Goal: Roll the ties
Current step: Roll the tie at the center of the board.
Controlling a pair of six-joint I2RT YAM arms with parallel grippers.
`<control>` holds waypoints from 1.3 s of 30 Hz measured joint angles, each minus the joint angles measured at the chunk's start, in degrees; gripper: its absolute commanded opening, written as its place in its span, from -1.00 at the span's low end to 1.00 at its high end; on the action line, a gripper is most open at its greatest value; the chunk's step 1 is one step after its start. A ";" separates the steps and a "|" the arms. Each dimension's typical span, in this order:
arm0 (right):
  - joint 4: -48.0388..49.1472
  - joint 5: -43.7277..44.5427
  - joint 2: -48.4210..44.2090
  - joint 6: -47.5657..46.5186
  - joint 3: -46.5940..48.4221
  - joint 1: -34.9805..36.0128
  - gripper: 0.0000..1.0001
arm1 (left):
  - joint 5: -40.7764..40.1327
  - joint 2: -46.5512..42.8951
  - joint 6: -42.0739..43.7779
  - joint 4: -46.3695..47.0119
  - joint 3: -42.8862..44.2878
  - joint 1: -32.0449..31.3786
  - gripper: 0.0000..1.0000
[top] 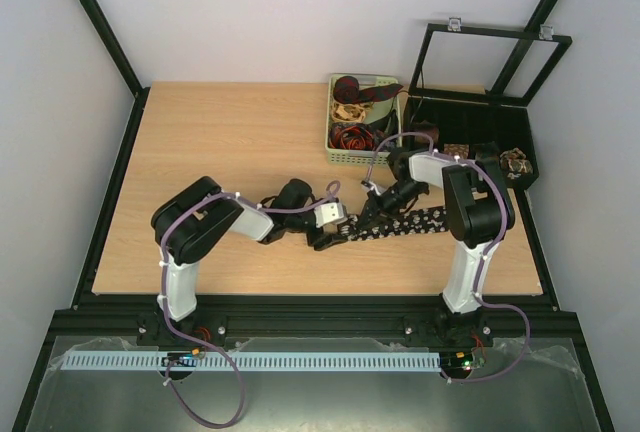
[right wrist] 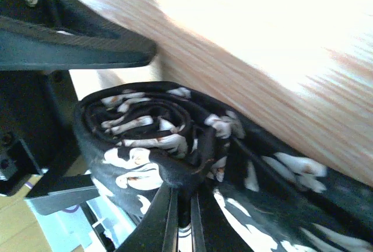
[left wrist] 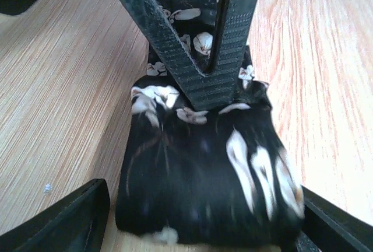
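A black tie with white speckles (top: pixel 420 220) lies on the wooden table, partly rolled into a coil at its left end. In the left wrist view the coil (left wrist: pixel 198 170) sits between my left gripper's (left wrist: pixel 204 228) wide-spread fingers (left wrist: pixel 76 223), one at each end of the roll. My right gripper (right wrist: pixel 182 196) is shut on the edge of the coil (right wrist: pixel 145 141), pinching its layers from the far side; its fingers (left wrist: pixel 204 59) show as a black V above the coil. In the top view the left gripper (top: pixel 345 234) and right gripper (top: pixel 372 214) meet at the coil.
A green basket (top: pixel 330 127) with several rolled ties stands at the back of the table. A black box (top: pixel 470 112) with its lid raised stands at the back right, with two patterned coils (top: pixel 517 162) in its front compartments. The tie's flat tail runs right toward the right arm's base.
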 measured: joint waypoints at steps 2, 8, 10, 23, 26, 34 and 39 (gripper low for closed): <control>-0.02 0.42 0.50 -0.24 -0.37 -0.92 -0.97 | 1.11 -0.02 -1.25 0.42 -0.02 0.31 0.60; 0.24 3.23 1.36 -1.57 -1.55 -3.02 -0.97 | 2.86 0.11 -5.92 5.11 -0.11 -0.15 0.63; 0.46 3.43 1.33 -1.79 -1.70 -3.04 -0.97 | 2.93 0.55 -7.10 7.06 -0.15 -0.42 0.64; 1.11 3.76 1.16 -0.96 -2.03 -2.71 -0.97 | 1.95 9.97 -15.08 18.60 3.43 -3.45 0.23; 1.14 3.96 1.09 -0.55 -1.97 -2.54 -0.97 | 0.39 10.58 -15.17 19.39 3.82 -4.11 0.07; 0.81 4.46 1.16 -0.42 -0.92 -1.81 -0.41 | -4.61 8.39 -9.70 15.76 2.91 -4.57 -0.17; -1.16 2.97 1.11 -2.47 1.97 -2.38 -0.06 | -6.08 4.59 -5.01 10.16 0.96 -3.15 -0.16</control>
